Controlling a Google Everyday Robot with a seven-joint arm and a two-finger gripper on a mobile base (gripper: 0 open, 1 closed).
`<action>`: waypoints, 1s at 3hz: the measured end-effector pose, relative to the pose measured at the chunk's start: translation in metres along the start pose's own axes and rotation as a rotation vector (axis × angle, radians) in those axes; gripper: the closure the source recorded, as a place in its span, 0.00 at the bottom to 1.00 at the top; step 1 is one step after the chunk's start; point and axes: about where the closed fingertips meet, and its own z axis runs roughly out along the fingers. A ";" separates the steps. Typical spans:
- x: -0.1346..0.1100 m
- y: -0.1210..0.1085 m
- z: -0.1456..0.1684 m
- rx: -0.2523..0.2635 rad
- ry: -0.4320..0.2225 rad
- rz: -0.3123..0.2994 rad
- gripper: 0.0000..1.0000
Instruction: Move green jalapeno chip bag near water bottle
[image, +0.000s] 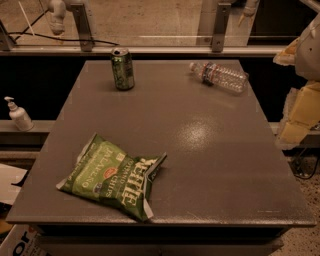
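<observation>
The green jalapeno chip bag (114, 175) lies at the near left of the table (210, 165), well apart from the water bottle (220, 76) at the far right. It looks light, soft and crinkly, so pinch a raised edge. The end effector (301, 112) is maybe that pale shape at the right edge; I cannot tell if it is open.

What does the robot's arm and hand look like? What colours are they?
Only part of them shows, at the right edge of the camera view, just past the table. The arm is a smooth, rounded whitish shell. Below it, the hand looks like chunky, blocky pieces in pale yellow and cream. No writing, stickers or cables can be seen on either.
</observation>
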 end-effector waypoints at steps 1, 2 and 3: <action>0.000 0.000 0.000 0.000 0.000 0.000 0.00; -0.004 0.007 0.006 -0.007 -0.062 0.003 0.00; -0.019 0.023 0.020 -0.042 -0.184 0.021 0.00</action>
